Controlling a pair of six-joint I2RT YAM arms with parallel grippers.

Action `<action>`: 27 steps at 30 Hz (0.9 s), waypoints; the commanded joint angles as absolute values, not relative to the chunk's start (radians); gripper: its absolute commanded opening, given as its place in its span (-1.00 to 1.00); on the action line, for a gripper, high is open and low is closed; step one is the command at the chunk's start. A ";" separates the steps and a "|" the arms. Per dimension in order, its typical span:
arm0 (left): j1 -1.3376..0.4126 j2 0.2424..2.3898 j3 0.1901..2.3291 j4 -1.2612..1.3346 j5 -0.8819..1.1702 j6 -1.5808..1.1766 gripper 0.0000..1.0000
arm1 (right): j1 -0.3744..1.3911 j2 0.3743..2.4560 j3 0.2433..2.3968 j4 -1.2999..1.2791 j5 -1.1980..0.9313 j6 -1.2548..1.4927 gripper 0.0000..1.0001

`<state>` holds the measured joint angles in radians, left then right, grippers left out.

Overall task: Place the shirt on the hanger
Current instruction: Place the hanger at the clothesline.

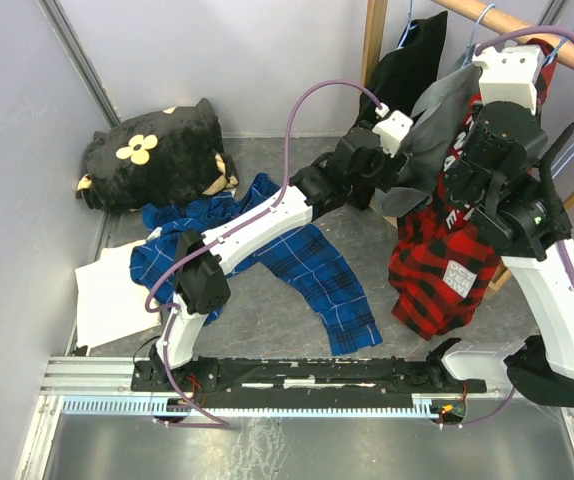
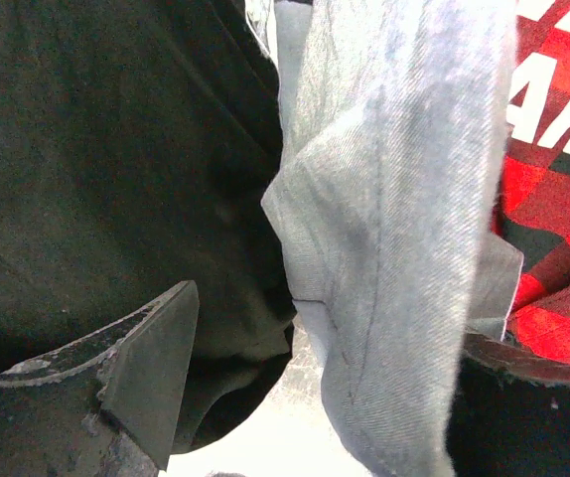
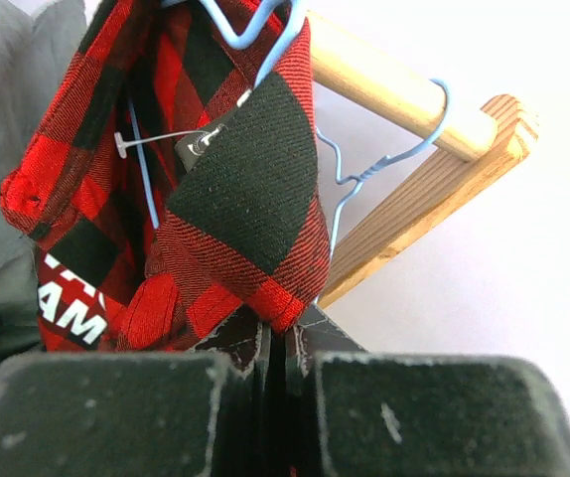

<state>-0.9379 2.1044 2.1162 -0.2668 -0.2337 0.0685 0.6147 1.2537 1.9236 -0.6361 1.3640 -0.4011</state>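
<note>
Right gripper (image 3: 275,343) clamped on shirt (image 3: 245,189) edge by hanger (image 3: 364,174); left gripper (image 2: 345,348), jaws apart, straddles grey garment (image 2: 394,199); pull gently, lest hanger slip off rod (image 3: 394,89)

Blue plaid shirt (image 1: 327,290) lies crumpled mid-counter (image 1: 267,310). Black flower-print bundle (image 1: 157,150) sits in the far left corner. White sheet (image 1: 107,305) lies at the left edge. Black garment (image 1: 407,70) hangs below the wooden rail (image 3: 394,89).

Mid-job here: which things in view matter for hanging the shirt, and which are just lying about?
In the job: red plaid shirt, blue wire hanger, right gripper pinching the shirt, left gripper open by a separate grey garment.
Lying about: blue plaid shirt, black flowered bundle, white paper, hanging black garment.
</note>
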 commanded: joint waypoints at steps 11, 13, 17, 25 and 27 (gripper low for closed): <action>-0.937 2.021 2.107 -0.304 -0.245 0.060 0.57 | 0.441 1.332 1.982 -0.847 1.230 -0.053 -1.00; -0.937 2.018 2.104 -0.307 -0.248 0.065 0.57 | 0.413 1.340 1.982 -0.876 1.188 -0.011 -1.00; -0.937 2.014 2.097 -0.307 -0.253 0.069 0.57 | 0.343 1.372 1.996 -0.927 1.112 0.030 -1.00; -0.937 2.015 2.088 -0.307 -0.256 0.064 0.56 | 0.239 1.427 1.996 -1.039 0.940 0.107 -1.00; -0.937 2.011 2.081 -0.307 -0.259 0.063 0.57 | 0.222 1.431 1.985 -1.055 0.913 0.115 -1.00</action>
